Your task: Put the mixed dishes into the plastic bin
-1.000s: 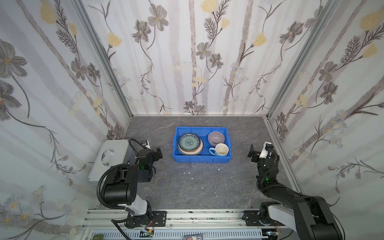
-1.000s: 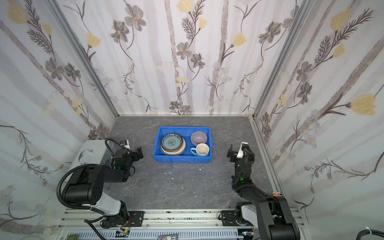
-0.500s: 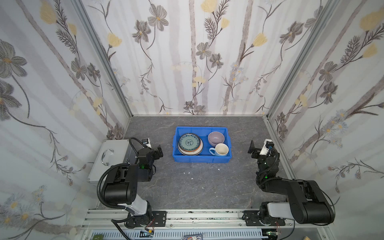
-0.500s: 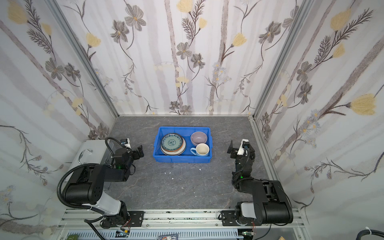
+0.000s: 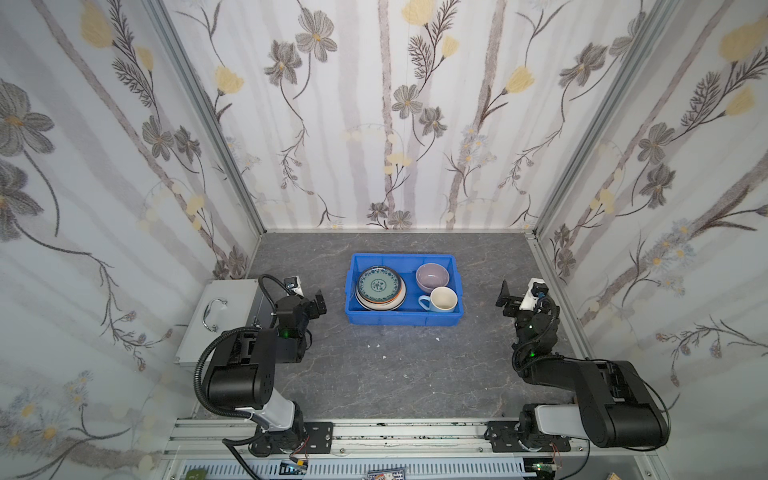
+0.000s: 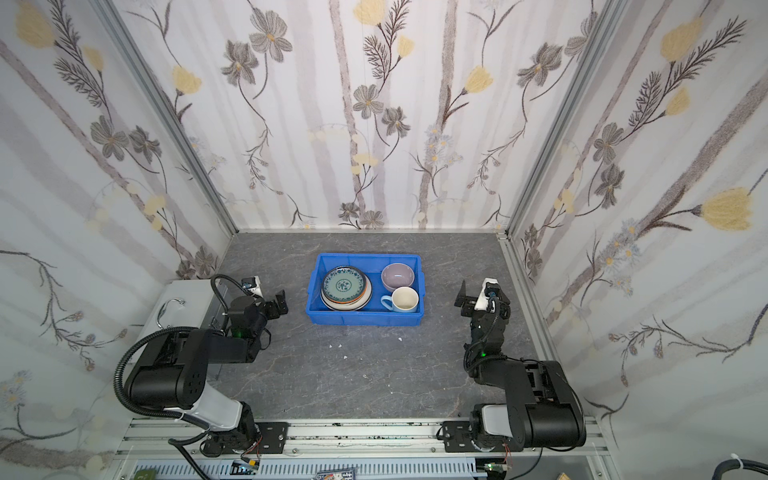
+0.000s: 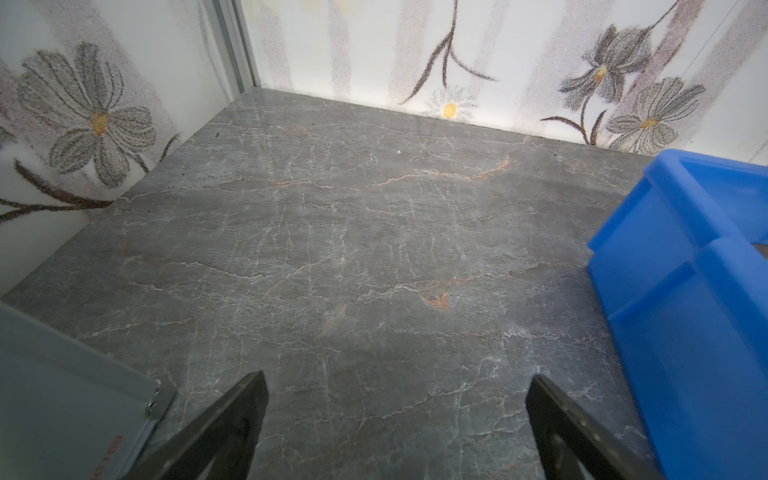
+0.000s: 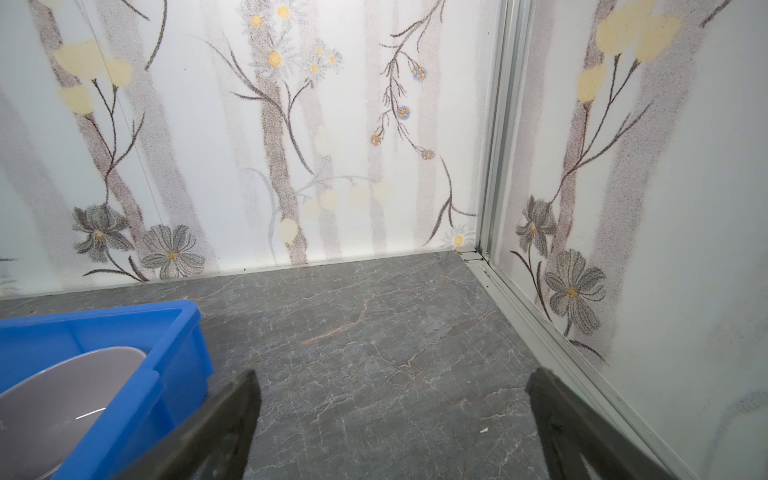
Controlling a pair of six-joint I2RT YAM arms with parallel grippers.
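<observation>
Looks done: teal-patterned plate stack point(image 5: 380, 286), lilac bowl point(image 5: 432, 276) & pale-blue mug point(image 5: 442, 300) all inside blue bin point(image 5: 403, 319); no dish outside. L gripper point(image 5: 318, 303), R gripper point(image 5: 506, 300) flank it, both wide apart, empty.

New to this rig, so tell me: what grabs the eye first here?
The bright blue bin in the middle holds a stack topped by a teal-patterned plate, a lilac bowl and a pale-blue mug. The left tool and right tool flank it, open and empty.
</observation>
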